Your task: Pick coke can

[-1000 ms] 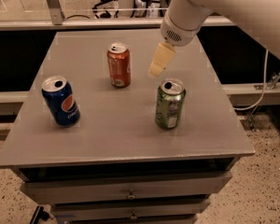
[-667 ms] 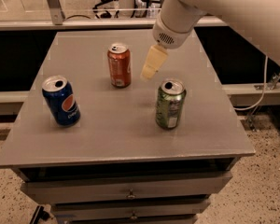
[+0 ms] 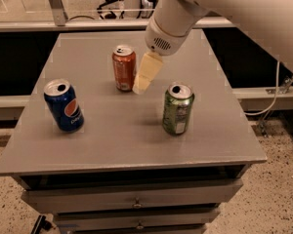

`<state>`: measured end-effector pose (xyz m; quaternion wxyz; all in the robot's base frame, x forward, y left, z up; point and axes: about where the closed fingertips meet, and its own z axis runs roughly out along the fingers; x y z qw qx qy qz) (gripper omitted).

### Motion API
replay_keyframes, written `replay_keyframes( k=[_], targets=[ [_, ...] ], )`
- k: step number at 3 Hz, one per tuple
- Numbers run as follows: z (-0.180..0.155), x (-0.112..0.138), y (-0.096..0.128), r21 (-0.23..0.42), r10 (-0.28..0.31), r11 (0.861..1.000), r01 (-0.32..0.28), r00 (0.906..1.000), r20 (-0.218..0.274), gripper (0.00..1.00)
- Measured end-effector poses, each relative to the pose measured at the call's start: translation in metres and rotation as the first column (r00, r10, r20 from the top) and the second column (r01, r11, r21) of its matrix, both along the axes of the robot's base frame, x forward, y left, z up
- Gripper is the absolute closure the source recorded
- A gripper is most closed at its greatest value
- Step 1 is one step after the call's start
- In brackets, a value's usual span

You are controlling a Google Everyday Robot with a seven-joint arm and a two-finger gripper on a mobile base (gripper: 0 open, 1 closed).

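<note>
The coke can [image 3: 124, 68] stands upright near the back of the tabletop [image 3: 117, 135]. The tool [image 3: 143, 79] hangs low and tilted just beside it, on the side toward the green can [image 3: 177, 109]. I cannot tell if the tool is apart or together. This looks like the reaching step. Next, the tool must get around the coke can and squeeze it, well away from the blue can [image 3: 64, 105].
</note>
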<state>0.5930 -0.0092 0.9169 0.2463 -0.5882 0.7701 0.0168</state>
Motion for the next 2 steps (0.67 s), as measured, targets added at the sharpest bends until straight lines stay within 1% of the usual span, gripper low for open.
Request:
replay_keyframes(
  k=[1, 2],
  targets=[
    [0.000, -0.021, 0.023, 0.028, 0.055, 0.998, -0.054, 0.9983, -0.022, 0.00],
    [0.001, -0.025, 0.034, 0.048, 0.054, 0.997, -0.054, 0.9985, 0.000, 0.00]
  ],
)
